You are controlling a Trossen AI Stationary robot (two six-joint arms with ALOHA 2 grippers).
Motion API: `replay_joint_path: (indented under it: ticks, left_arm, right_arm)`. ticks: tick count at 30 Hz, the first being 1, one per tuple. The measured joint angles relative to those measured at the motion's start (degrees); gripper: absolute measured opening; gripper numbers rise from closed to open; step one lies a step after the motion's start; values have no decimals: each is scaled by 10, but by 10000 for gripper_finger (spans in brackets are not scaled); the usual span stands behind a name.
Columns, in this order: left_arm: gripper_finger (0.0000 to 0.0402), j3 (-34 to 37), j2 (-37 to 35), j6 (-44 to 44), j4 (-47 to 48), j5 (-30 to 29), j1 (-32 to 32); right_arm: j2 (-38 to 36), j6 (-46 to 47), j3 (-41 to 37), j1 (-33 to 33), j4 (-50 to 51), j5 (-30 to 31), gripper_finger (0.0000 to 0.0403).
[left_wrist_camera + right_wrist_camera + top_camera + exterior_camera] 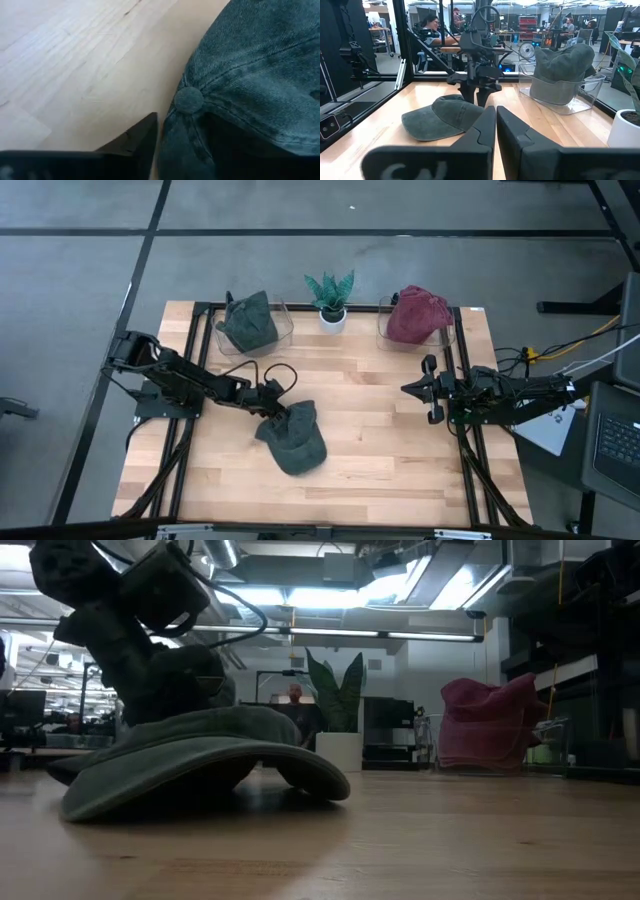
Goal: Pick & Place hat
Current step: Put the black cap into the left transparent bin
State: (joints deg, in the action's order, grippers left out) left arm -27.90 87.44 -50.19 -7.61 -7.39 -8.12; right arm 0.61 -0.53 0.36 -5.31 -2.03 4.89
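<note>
The grasp is in hand: the left gripper (272, 408) sits over the cap's (295, 440) crown, jaws half closed, grip uncertain. Next: pinch, then lift. The right gripper (430, 388) waits shut.

A small potted plant with spiky green leaves in a white pot (331, 300) stands at the far edge of the light wooden slatted table (380, 440). Two clear plastic bins (283, 325) flank it, one on each side.

Bright overhead ceiling lights (400, 580), dim backlit foreground.
</note>
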Motion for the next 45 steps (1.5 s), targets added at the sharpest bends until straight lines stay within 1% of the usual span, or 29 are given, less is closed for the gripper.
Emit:
replay_joint_path:
  ticks: [4,8,10,14,18,24,27,29,37,40,45]
  left_arm:
    - [99,1,1,2,4,-13,0]
    - [31,1,2,36,5,-28,-5]
    - [10,1,2,45,4,-32,-8]
    - [6,0,-6,71,5,-32,-9]
    - [4,-15,-36,110,16,-30,-10]
    - [3,-54,-93,155,101,-78,-9]
    - [3,-73,-112,168,144,-93,-9]
    - [3,-83,-118,175,168,-99,-12]
    - [2,-122,-130,208,235,-167,-13]
    - [2,-138,-130,232,254,-194,-16]
    - [2,-178,-130,267,306,-220,-16]
  right_arm:
    - [0,0,0,0,0,0,16]
    - [0,0,0,0,0,0,16]
    - [0,0,0,0,0,0,16]
    - [0,0,0,0,0,0,16]
    - [0,0,0,0,0,0,16]
    - [0,0,0,0,0,0,16]
    - [0,0,0,0,0,0,16]
    - [0,0,0,0,0,0,16]
    - [0,0,0,0,0,0,16]
    - [0,0,0,0,0,0,16]
    - [0,0,0,0,0,0,16]
